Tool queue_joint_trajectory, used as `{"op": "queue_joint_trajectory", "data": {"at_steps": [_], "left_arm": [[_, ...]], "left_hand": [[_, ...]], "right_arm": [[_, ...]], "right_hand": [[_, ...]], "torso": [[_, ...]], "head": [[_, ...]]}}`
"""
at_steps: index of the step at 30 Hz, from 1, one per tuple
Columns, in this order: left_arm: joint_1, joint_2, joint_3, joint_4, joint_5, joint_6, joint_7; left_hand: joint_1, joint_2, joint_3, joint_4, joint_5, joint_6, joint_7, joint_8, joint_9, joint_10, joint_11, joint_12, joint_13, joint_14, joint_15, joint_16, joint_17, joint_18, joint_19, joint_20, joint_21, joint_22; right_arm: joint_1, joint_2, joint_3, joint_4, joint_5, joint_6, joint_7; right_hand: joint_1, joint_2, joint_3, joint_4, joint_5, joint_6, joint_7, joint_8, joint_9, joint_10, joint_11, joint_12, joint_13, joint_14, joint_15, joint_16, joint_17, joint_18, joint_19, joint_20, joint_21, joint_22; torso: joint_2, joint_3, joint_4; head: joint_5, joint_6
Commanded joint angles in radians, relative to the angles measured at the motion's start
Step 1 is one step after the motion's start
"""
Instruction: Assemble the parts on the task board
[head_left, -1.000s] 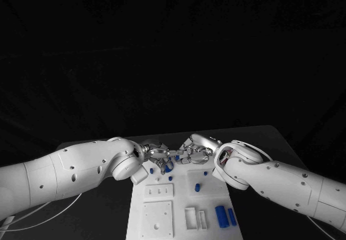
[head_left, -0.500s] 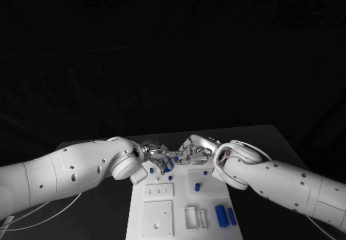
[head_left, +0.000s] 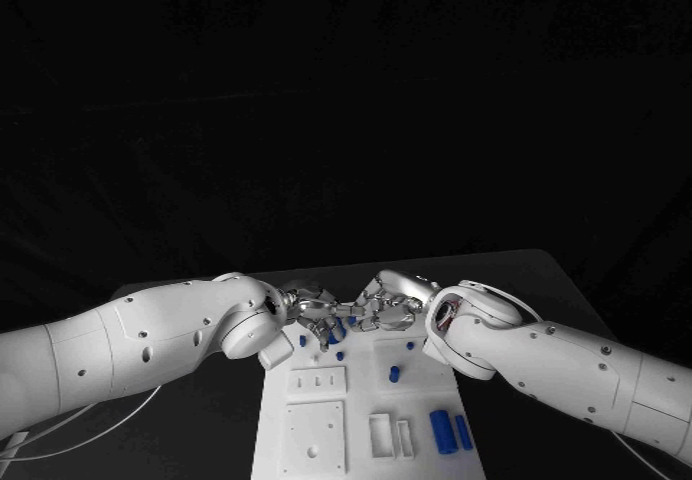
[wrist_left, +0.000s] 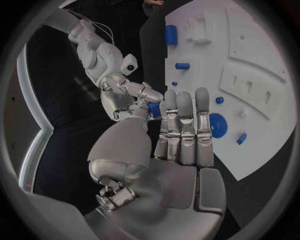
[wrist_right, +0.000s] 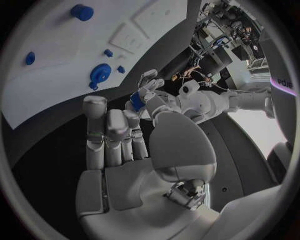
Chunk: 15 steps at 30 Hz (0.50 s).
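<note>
The white task board (head_left: 317, 420) runs down the middle of the black table. At its far end my two hands meet fingertip to fingertip. A small blue part (wrist_left: 154, 109) (wrist_right: 136, 101) sits between them. My left hand (head_left: 306, 303) has its thumb tip at the part while its other fingers (wrist_left: 182, 125) lie straight and together. My right hand (head_left: 382, 303) (wrist_left: 128, 97) curls its fingertips round the same part. A round blue part (wrist_left: 217, 125) (wrist_right: 100, 74) lies on the board just below the hands.
Two blue cylinders (head_left: 450, 432) lie side by side near the board's front right, beside white open-topped trays (head_left: 387, 437). A short blue peg (head_left: 392, 374) stands mid-board. Small blue pieces (wrist_left: 241, 138) dot the far end. Both forearms flank the board.
Almost nothing has changed. The two hands stay together at the board's far end, with only a slight shift of the fingers round the blue part.
</note>
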Motion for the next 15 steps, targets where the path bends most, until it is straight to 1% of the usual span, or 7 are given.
{"op": "queue_joint_trajectory", "data": {"at_steps": [1,5,9,11,12,13,15], "left_arm": [[0.0,0.007,0.001,0.005,-0.001,0.033,0.007],[0.0,0.007,0.001,0.004,-0.002,0.033,0.008],[0.0,0.008,0.001,0.003,-0.002,0.035,0.008],[0.0,0.008,0.001,0.002,-0.002,0.037,0.008],[0.0,0.008,0.001,0.002,-0.002,0.04,0.008],[0.0,0.008,0.001,0.002,-0.002,0.042,0.007],[0.0,0.008,0.001,0.002,-0.002,0.046,0.007]], "left_hand": [[0.002,0.011,0.004,-0.007,0.011,0.008,0.0,-0.007,-0.001,-0.006,-0.001,-0.002,-0.001,-0.008,-0.002,0.002,-0.002,-0.015,0.008,0.0,-0.008,0.003],[0.013,0.026,0.016,-0.015,0.024,0.006,-0.001,-0.01,-0.003,-0.007,-0.001,-0.003,-0.001,-0.008,-0.002,0.002,-0.002,-0.015,0.008,0.0,-0.012,0.007],[0.042,0.056,0.046,-0.036,0.035,0.001,0.0,-0.017,-0.009,-0.009,-0.001,-0.005,-0.002,-0.01,-0.002,0.001,-0.002,-0.015,0.008,0.001,-0.017,0.012],[0.05,0.059,0.054,-0.044,0.044,0.0,0.001,-0.02,-0.012,-0.01,0.0,-0.006,-0.003,-0.011,-0.002,0.001,-0.002,-0.015,0.008,0.001,-0.02,0.015],[0.056,0.062,0.061,-0.05,0.058,0.0,0.001,-0.023,-0.014,-0.01,0.0,-0.007,-0.003,-0.012,-0.002,0.001,-0.002,-0.015,0.008,0.001,-0.021,0.017],[0.061,0.062,0.069,-0.057,0.092,-0.002,0.001,-0.026,-0.017,-0.011,0.0,-0.008,-0.004,-0.013,-0.001,0.0,-0.002,-0.015,0.008,0.001,-0.023,0.018],[0.061,0.059,0.087,-0.068,0.11,0.0,0.003,-0.034,-0.025,-0.011,0.001,-0.013,-0.007,-0.014,0.0,-0.001,-0.003,-0.014,0.007,0.002,-0.029,0.024]], "right_arm": [[0.0,0.004,0.0,0.005,-0.008,0.014,0.003],[0.0,0.004,0.0,0.006,-0.008,0.015,0.003],[0.0,0.004,0.0,0.006,-0.008,0.015,0.003],[-0.001,0.004,0.0,0.006,-0.008,0.014,0.003],[-0.001,0.004,0.0,0.006,-0.008,0.014,0.003],[-0.001,0.004,0.0,0.006,-0.008,0.014,0.003],[-0.001,0.004,0.0,0.006,-0.008,0.014,0.003]], "right_hand": [[0.006,0.0,0.006,-0.001,0.002,-0.006,-0.001,0.003,0.001,0.007,0.002,0.006,0.001,0.006,0.001,0.001,0.001,-0.002,0.022,-0.004,0.005,0.078],[0.006,0.0,0.006,-0.001,0.002,-0.006,-0.001,0.003,0.001,0.007,0.002,0.006,0.001,0.006,0.001,0.001,0.001,-0.002,0.022,-0.004,0.005,0.078],[0.006,0.0,0.006,-0.001,0.002,-0.006,-0.001,0.003,0.001,0.007,0.002,0.006,0.001,0.006,0.001,0.001,0.001,-0.002,0.022,-0.004,0.005,0.078],[0.006,0.0,0.006,-0.001,0.002,-0.006,-0.001,0.003,0.001,0.007,0.002,0.006,0.001,0.006,0.001,0.001,0.001,-0.002,0.022,-0.004,0.005,0.078],[0.006,0.0,0.006,-0.001,0.002,-0.006,-0.001,0.003,0.001,0.007,0.002,0.006,0.001,0.006,0.001,0.001,0.001,-0.002,0.022,-0.004,0.005,0.078],[0.006,0.0,0.006,-0.001,0.002,-0.006,-0.001,0.003,0.001,0.007,0.002,0.006,0.001,0.006,0.001,0.001,0.001,-0.002,0.022,-0.004,0.005,0.078],[0.006,0.0,0.006,-0.001,0.002,-0.006,-0.001,0.003,0.001,0.007,0.002,0.006,0.001,0.006,0.001,0.001,0.001,-0.002,0.022,-0.004,0.005,0.078]], "torso": [[0.0,-0.0003,-0.0001],[0.0,-0.0004,0.0],[0.0,-0.0002,0.0003],[0.0,-0.0003,0.0005],[0.0,-0.0003,0.0005],[0.0,-0.0004,0.0007],[0.0,-0.0004,0.0009]], "head": [[0.0,0.0],[0.0,-0.001],[0.002,-0.002],[0.002,-0.002],[0.002,-0.002],[0.001,-0.003],[0.001,-0.003]]}}
